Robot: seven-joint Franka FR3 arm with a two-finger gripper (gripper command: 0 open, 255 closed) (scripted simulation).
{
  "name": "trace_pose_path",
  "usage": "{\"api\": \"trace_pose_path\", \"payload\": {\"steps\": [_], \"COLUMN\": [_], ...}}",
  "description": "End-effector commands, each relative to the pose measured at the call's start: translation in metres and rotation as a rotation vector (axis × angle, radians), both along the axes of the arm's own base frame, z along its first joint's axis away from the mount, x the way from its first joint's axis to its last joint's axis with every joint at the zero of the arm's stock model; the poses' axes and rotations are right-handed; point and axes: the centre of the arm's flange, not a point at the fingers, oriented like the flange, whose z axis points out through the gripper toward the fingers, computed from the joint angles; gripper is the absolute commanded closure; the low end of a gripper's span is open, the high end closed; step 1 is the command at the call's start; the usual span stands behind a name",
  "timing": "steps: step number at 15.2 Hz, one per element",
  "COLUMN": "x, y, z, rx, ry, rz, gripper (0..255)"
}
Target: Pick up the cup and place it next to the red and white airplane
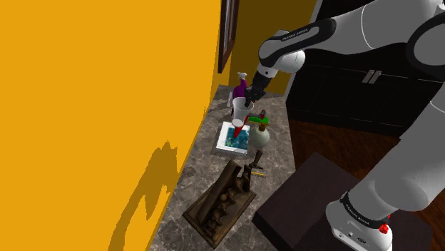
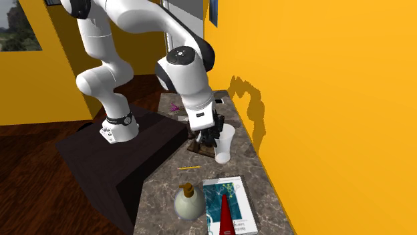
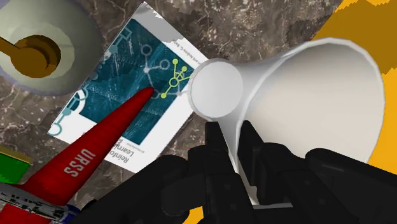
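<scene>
Gripper (image 3: pixel 236 137): black fingers nearly closed, pinching the wall of the plain white tapered cup (image 3: pixel 305 95) near its rim. Judged reason: this hold keeps the cup upright for carrying. The cup sits at the fingertips, beside the red wing of the red and white airplane (image 3: pixel 89 159), which lies across a teal-covered book (image 3: pixel 114 89). Clearance above the marbled counter (image 2: pixel 200 177) is not determinable.

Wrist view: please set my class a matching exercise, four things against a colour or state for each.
Things:
1 cup
2 airplane
3 book
4 bottle

States:
A teal cover, flat on the counter
B white, clasped by the hand
C pale body, brown top
D red wing lettered URSS

Pairs: 1-B; 2-D; 3-A; 4-C
</scene>
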Motion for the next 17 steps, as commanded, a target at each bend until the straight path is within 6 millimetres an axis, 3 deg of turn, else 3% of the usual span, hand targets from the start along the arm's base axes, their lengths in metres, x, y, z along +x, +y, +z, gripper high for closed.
{"api": "trace_pose_path", "payload": {"steps": [1, 17], "x": [-0.009, -0.064], "y": [-0.024, -0.228], "z": [0.001, 0.002], "rx": [0.000, 0.000], "ry": [-0.001, -0.001], "rz": [0.001, 0.001], "gripper": [255, 255]}}
